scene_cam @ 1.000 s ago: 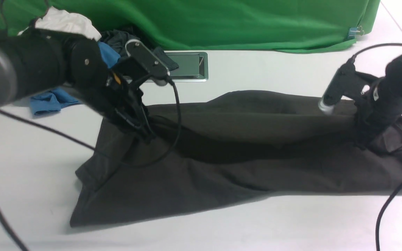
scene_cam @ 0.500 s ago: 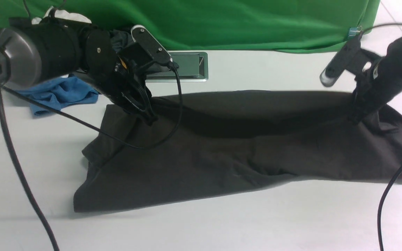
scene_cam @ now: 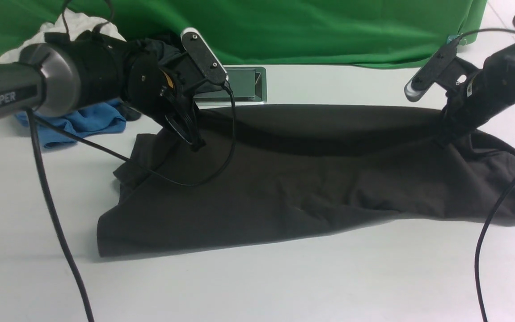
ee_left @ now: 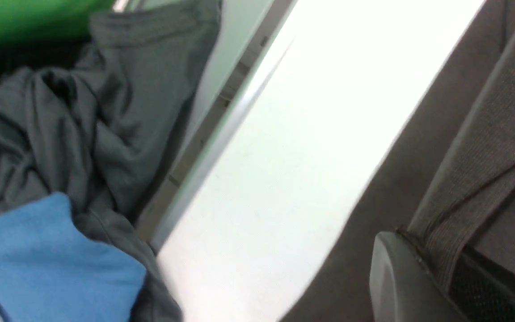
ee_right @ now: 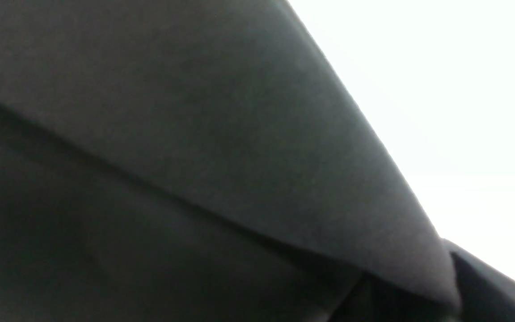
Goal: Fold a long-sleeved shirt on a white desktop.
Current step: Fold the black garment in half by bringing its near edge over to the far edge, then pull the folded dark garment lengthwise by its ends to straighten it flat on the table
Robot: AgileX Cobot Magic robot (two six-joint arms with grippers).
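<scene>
Long-sleeved shirt [scene_cam: 284, 188], dark brownish-black matte cotton, lies stretched sideways across the middle of the white desktop [scene_cam: 329, 277], which is a smooth matte top. We see the shirt's near border lying flat in a wavy line toward the desktop's near edge. Its far border is pulled up into a taut ridge between the two grippers, with a shadowed hollow under it. The shirt's right end bunches in soft wrinkles close to the desktop's right edge.

Left gripper [scene_cam: 193, 142]: clenched on the shirt's far-left part. In the left wrist view a ribbed knit band [ee_left: 485, 147] runs straight into the rounded grey finger [ee_left: 400, 277] and is pinched there.

Right gripper [scene_cam: 444, 136]: tips buried in cloth at the shirt's far-right part. Fabric tents up to them, and in the right wrist view a smooth folded edge ends at the dark finger [ee_right: 485, 286]. We read that as grasping the shirt; the jaw gap itself is hidden.

Rectangular silver metal cable hatch [scene_cam: 244, 85] sits flush, just beyond the ridge. Draped green cloth [scene_cam: 306, 31] runs along the far edge. Far-left corner: crumpled blue garment [scene_cam: 83, 125], white garment [scene_cam: 78, 24] and dark grey garment [ee_left: 61, 125], heaped together. A thin black cable [scene_cam: 56, 223] trails over the desktop's left side.
</scene>
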